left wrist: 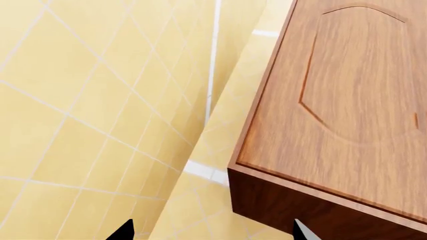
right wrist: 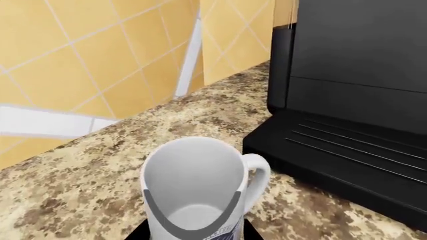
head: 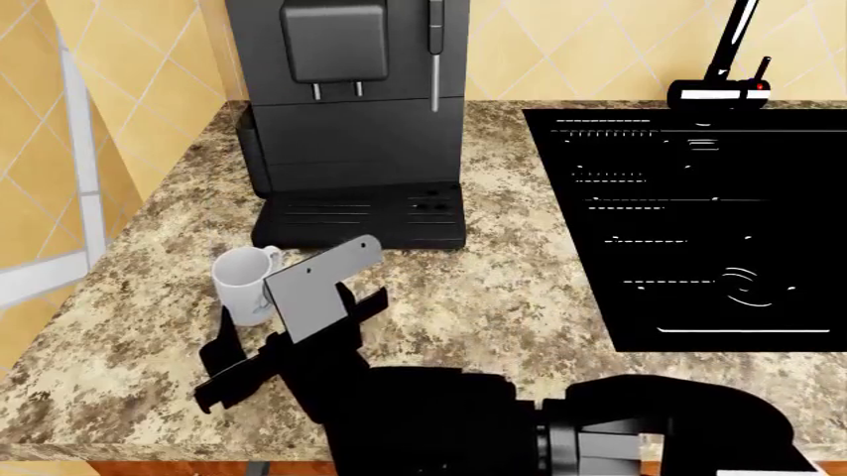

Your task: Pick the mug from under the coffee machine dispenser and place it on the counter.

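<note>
The white mug (head: 244,281) stands upright on the speckled granite counter (head: 490,297), just left of and in front of the coffee machine's (head: 347,109) slotted drip tray (head: 360,218), clear of the spouts. My right gripper (head: 298,332) reaches it from the front. In the right wrist view the mug (right wrist: 193,190) fills the gap between the black fingertips (right wrist: 139,232), which press against its sides, handle toward the machine (right wrist: 360,75). My left gripper (left wrist: 212,235) is open and empty, showing only its two tips, out of the head view.
The black sink basin (head: 688,228) with its faucet (head: 725,55) takes the counter's right part. A tiled wall (head: 54,129) borders the left side. The counter's front edge runs below my arm. The left wrist view shows a wooden cabinet (left wrist: 340,100) and yellow tiles.
</note>
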{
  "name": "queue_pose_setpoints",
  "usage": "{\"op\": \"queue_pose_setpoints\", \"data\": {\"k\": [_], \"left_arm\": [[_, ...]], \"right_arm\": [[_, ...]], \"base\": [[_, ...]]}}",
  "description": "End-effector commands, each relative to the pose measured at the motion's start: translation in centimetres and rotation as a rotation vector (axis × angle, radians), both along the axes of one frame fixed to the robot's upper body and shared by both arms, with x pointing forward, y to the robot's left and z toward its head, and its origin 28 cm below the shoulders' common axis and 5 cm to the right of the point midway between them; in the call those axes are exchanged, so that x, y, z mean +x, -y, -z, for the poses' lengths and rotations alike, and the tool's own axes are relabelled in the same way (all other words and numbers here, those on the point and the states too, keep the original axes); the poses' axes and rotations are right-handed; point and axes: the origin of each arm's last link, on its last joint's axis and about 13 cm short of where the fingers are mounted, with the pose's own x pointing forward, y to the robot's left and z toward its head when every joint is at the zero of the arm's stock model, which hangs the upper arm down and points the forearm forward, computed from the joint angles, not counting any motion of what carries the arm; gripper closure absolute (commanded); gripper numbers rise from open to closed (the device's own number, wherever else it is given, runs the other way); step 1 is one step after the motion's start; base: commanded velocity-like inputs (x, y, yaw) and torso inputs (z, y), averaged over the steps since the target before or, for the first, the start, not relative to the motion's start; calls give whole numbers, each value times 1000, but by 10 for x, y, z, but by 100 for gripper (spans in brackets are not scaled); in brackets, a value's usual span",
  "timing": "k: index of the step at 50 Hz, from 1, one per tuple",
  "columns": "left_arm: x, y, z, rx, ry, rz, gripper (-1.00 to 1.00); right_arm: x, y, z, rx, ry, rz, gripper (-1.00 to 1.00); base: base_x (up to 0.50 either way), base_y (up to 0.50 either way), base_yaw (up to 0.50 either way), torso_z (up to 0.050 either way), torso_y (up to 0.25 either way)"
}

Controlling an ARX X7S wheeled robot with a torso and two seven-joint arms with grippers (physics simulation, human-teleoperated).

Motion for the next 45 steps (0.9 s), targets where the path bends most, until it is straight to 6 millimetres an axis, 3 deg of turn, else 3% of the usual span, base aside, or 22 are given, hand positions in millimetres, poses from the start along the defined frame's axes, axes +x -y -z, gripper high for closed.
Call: {"op": "queue_pose_setpoints", "data": {"k": [1,2,21,45], "left_arm": [[0,0,0,0,0,-1,-100],[0,0,0,-1,0,-1,-100],[0,0,0,-1,1,-2,-100],[-1,0,1,-2,1,-4,-100]], "right_arm": [[0,0,6,-15,-20,-8,100],[0,0,6,-16,-20,-8,-100],[-2,2,7,-10,-24,-7,-100],[-26,24,-30,85,98,9,-100]], "base": [[0,0,0,0,0],[0,0,0,0,0],[0,0,0,0,0],[0,0,0,0,0]]}}
